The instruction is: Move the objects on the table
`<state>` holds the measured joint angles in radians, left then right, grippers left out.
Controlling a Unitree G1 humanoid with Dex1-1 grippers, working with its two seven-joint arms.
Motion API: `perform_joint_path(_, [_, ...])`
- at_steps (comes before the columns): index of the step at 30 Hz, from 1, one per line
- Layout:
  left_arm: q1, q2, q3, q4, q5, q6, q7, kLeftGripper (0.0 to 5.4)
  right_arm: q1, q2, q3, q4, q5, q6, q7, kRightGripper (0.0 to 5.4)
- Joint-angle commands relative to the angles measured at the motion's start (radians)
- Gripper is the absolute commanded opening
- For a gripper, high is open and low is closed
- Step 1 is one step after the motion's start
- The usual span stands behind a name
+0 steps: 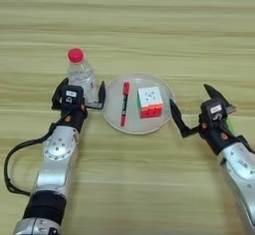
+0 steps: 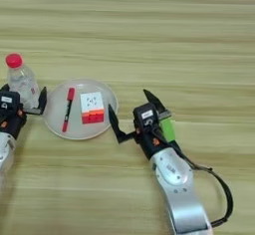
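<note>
Table (image 1: 149,25): plate (image 1: 112,92) at centre, holding marker pen (image 1: 124,104) left and puzzle cube (image 1: 150,102) right. Bottle (image 1: 79,72) upright, just left of plate. Green block (image 2: 168,128) right of plate, partly hidden.

Left gripper (image 1: 78,92): fingers spread, flanking bottle base. Advice: close low, keep bottle vertical.

Right gripper (image 2: 130,114): spread wide, above block, holding nothing.

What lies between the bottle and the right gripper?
The white plate lies between the bottle and the right gripper, with the red marker and the cube on it. Both views show this.
</note>
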<state>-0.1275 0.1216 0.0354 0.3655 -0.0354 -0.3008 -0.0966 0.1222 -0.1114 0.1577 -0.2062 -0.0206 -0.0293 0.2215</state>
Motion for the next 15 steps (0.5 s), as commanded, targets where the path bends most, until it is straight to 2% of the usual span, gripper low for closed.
perform_joint_path(1, [0.017, 0.005, 0.003, -0.01, 0.011, 0.003, 0.0, 5.4, -0.038, 0.019, 0.011, 0.034, -0.008, 0.024, -0.015, 5.37])
perform_joint_path(15, [0.085, -0.01, -0.011, -0.069, 0.015, 0.017, 0.004, 5.4, -0.095, 0.049, 0.033, 0.085, 0.002, 0.048, -0.015, 5.37])
